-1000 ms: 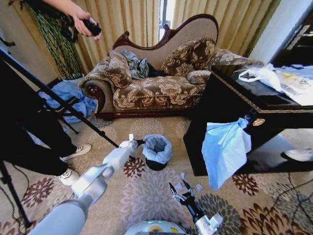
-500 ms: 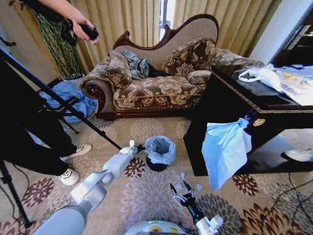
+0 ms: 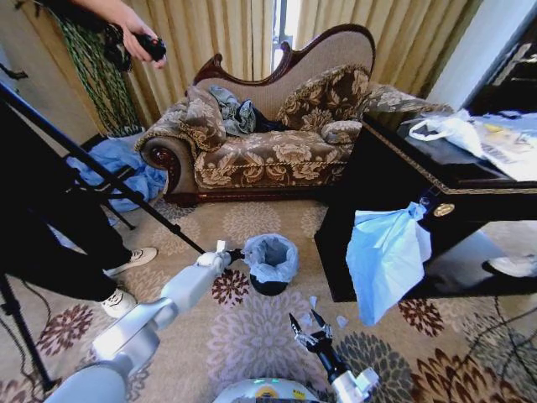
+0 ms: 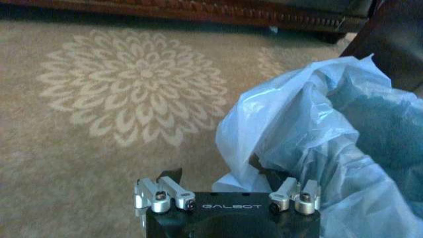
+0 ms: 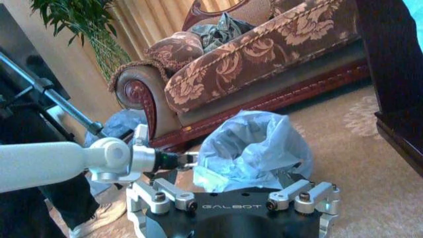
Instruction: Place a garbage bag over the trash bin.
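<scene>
- Draping over the mouth of the trash bin (image 3: 268,283), the garbage bag (image 3: 270,255) covers the rim all round, its light-blue film crumpled and puffed above the opening; the black wall of the bin shows below the plastic
- Bin and bag stand on the patterned carpet (image 3: 252,336), in front of the sofa (image 3: 277,143) and just beside the dark cabinet (image 3: 394,201)
- Reaching to the bag's edge on the robot's left side, the left gripper (image 3: 237,253) sits at rim height; in the left wrist view its jaws are spread apart, one finger clear of the plastic over bare carpet and the other up against the folds of the bag (image 4: 310,144); whether that finger presses the film I cannot tell
- In the right wrist view the left gripper (image 5: 188,159) touches the side of the bag (image 5: 254,146) from the left
- The right gripper (image 3: 306,327) hangs low over the carpet, near the robot's base and well apart from the bin; its fingers stand spread and hold nothing
- A larger bunch of light-blue plastic (image 3: 386,256) hangs from the cabinet's corner; a white plastic bag (image 3: 449,128) lies on the cabinet's top
- Small scraps (image 3: 327,317) lie on the carpet between the right gripper and the cabinet
</scene>
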### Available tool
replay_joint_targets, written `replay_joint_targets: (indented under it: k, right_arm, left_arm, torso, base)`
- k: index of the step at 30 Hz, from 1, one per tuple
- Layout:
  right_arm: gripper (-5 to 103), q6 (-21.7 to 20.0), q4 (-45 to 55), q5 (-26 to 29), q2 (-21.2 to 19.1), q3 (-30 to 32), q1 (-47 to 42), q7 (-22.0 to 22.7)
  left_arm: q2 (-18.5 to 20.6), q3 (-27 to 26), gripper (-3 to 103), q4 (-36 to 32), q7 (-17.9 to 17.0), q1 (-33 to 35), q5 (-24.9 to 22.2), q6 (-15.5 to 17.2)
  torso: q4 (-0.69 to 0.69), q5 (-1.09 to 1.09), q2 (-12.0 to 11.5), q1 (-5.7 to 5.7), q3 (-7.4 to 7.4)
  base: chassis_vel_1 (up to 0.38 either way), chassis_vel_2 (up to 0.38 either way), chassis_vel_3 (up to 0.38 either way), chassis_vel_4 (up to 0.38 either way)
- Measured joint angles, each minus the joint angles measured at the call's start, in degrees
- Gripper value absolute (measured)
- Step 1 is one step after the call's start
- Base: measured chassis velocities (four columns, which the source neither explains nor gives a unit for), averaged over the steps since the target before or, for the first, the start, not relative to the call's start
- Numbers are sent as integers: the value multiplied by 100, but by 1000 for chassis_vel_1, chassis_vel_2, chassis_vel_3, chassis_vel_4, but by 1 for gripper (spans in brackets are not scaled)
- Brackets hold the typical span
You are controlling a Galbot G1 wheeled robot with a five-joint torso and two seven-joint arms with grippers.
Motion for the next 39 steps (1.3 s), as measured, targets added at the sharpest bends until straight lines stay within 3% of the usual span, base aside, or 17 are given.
replay_joint_targets:
  k: [14,23,29,32,36,39]
  right_arm:
    - [99,19,-110,-30,121,-84,108,-18]
    - [99,83,-214,-144,189,-150,51,-59]
    - [99,118,-294,-191,243,-150,23,-87]
    - [99,132,-338,-204,265,-149,28,-93]
    - [99,165,-435,-234,337,-149,65,-119]
    - [99,182,-466,-237,374,-151,87,-124]
  left_arm:
    - [750,183,88,-604,71,38,-221,184]
    - [782,-86,88,-711,112,111,-466,-198]
    - [787,-169,88,-819,350,232,-579,-484]
    - [789,-143,88,-910,371,249,-405,-636]
    - [792,135,86,-1059,363,73,697,-1270]
    - [818,311,86,-1155,328,-87,1173,-1504]
  torso:
    - [0,1,0,0,0]
    - [0,1,0,0,0]
    - [0,0,0,0,0]
    - [1,1,0,0,0]
    - [1,1,0,0,1]
    - [0,1,0,0,1]
  base:
    - [0,0,0,0]
    - [0,0,0,0]
    - [0,0,0,0]
    - [0,0,0,0]
    - [0,0,0,0]
    - [0,0,0,0]
